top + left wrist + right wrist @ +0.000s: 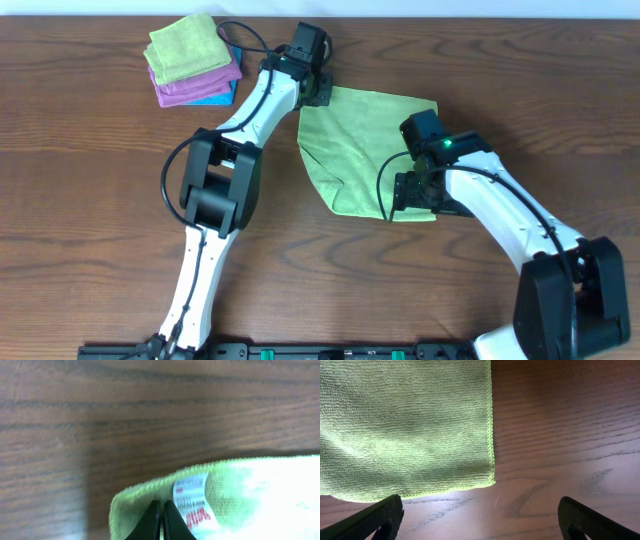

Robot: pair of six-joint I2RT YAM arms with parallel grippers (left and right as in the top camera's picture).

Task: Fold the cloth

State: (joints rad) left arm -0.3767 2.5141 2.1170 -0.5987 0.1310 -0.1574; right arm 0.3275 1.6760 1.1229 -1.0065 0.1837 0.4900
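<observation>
Green cloth (365,150) is lying mid-table, spread out but creasing along its near-left edge, and no fold is made yet. Left gripper (160,512) is gripping the cloth's far-left corner, jaws clenched right beside the white label (192,502). Right gripper (480,510) is hovering released with its jaws wide. The cloth's near-right corner (487,477) is sitting just ahead of it, ungrasped.

Risks:
- The left pinch looks like it is catching only a thin edge, so it could be slipping out on a lift.
- If the left arm pulls alone, the cloth is likely dragging and bunching — a skewed fold.
- The right corner is lying flat on the table (100,200), so a closing grab may be missing it or scraping wood.
- The stack of folded cloths (195,62) is sitting near the left arm — a swing could be knocking it.
</observation>
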